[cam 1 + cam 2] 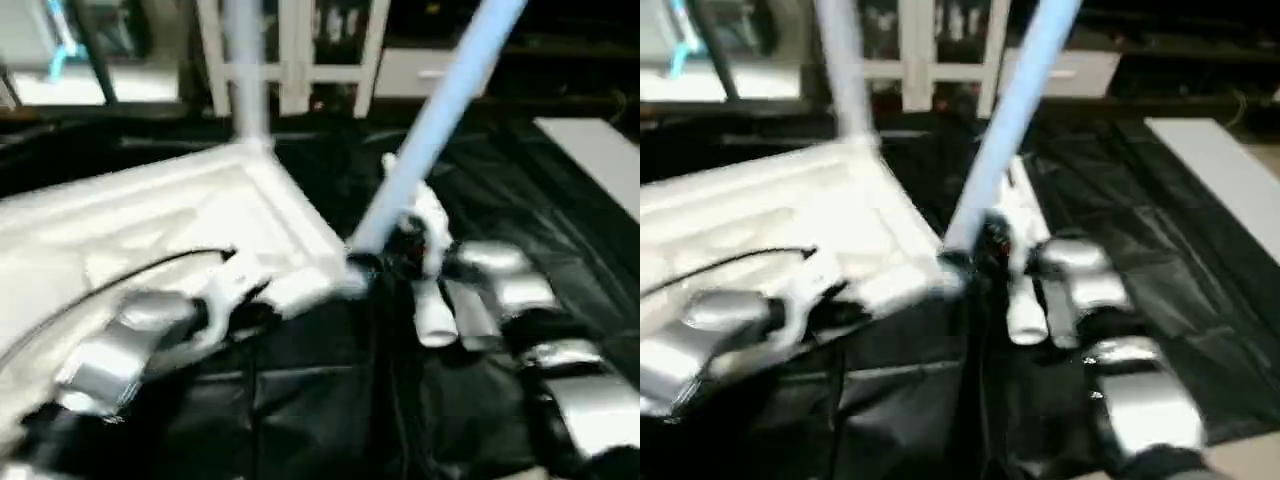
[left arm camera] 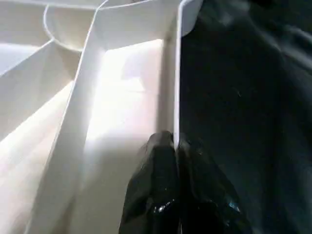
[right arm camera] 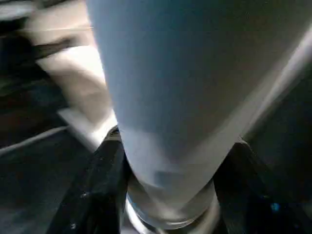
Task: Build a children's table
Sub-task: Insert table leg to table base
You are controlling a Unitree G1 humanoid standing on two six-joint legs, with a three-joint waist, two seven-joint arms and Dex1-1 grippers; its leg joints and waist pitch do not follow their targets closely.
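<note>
Black sheeting (image 1: 330, 400): white tabletop (image 1: 150, 230) lies underside up, ribbed, its near rim pinched between the closed fingers of the left gripper (image 2: 175, 146). Right gripper (image 3: 168, 195) clasps a tilted white leg (image 1: 430, 120) at the tabletop's near right corner; a second leg (image 1: 245, 70) stands upright at the far corner.

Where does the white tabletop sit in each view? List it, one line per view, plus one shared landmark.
Left eye view: tabletop fills the left half, underside up.
Right eye view: left half again.
Left wrist view: its rim, pinched by the left gripper.
Right wrist view: probably the pale corner behind the leg in the right gripper.
Shared landmark: the black sheet.
</note>
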